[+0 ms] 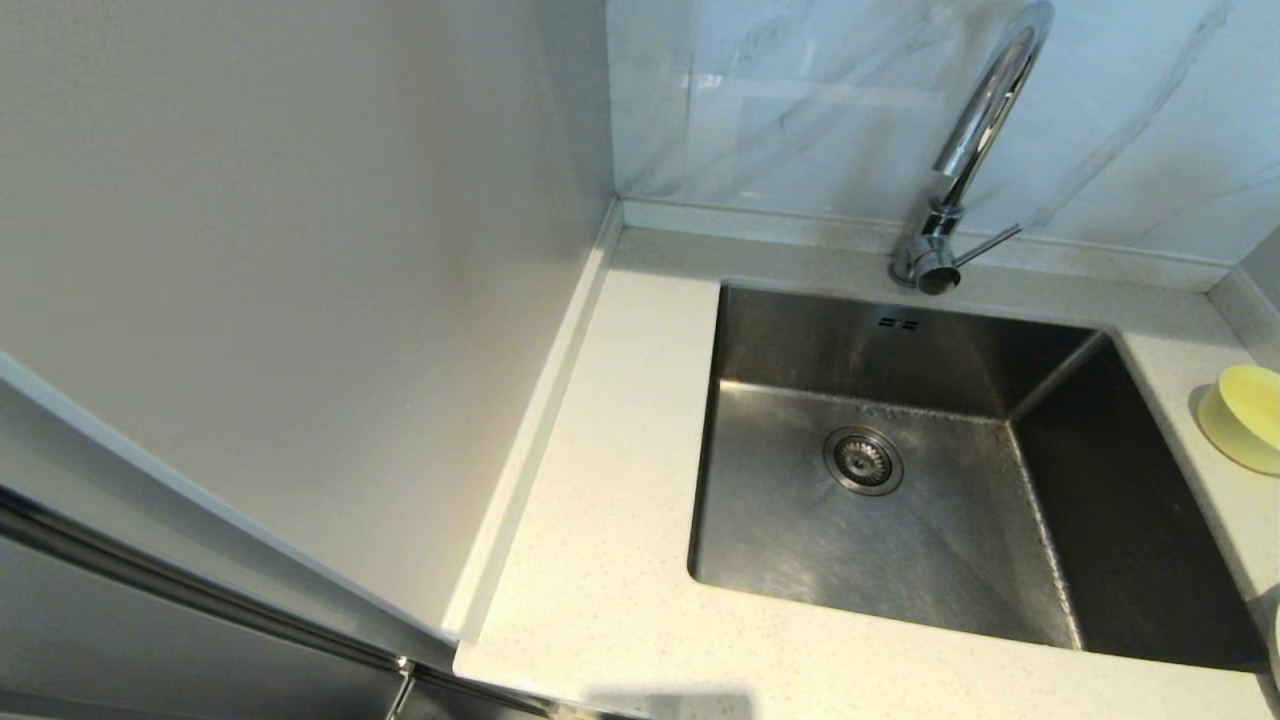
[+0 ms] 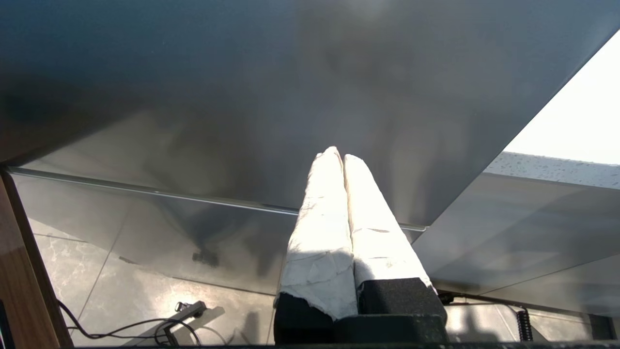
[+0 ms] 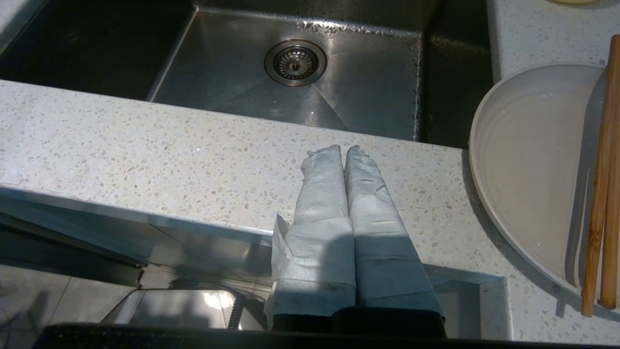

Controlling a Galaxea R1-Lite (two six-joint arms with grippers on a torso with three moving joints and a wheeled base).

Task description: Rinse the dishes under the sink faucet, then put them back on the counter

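The steel sink [image 1: 780, 520] lies empty, its round drain strainer [image 1: 862, 460] at the middle, and the chrome faucet [image 1: 975, 140] rises behind it. A yellow bowl [image 1: 1245, 415] stands on the counter [image 1: 600, 560] at the sink's right. In the right wrist view the cream plate [image 3: 528, 169] rests on the counter [image 3: 145, 145] with the brown chopsticks [image 3: 600, 194] across it. My right gripper [image 3: 341, 149] hangs shut and empty over the counter's front edge, left of the plate. My left gripper [image 2: 337, 155] is shut and empty, low in front of a grey cabinet panel. Neither arm shows in the head view.
A tall off-white panel [image 1: 300, 250] walls the counter's left side. Grey-veined marble wall [image 1: 800, 100] stands behind the faucet. Below the left gripper are a tiled floor and cables [image 2: 135, 329].
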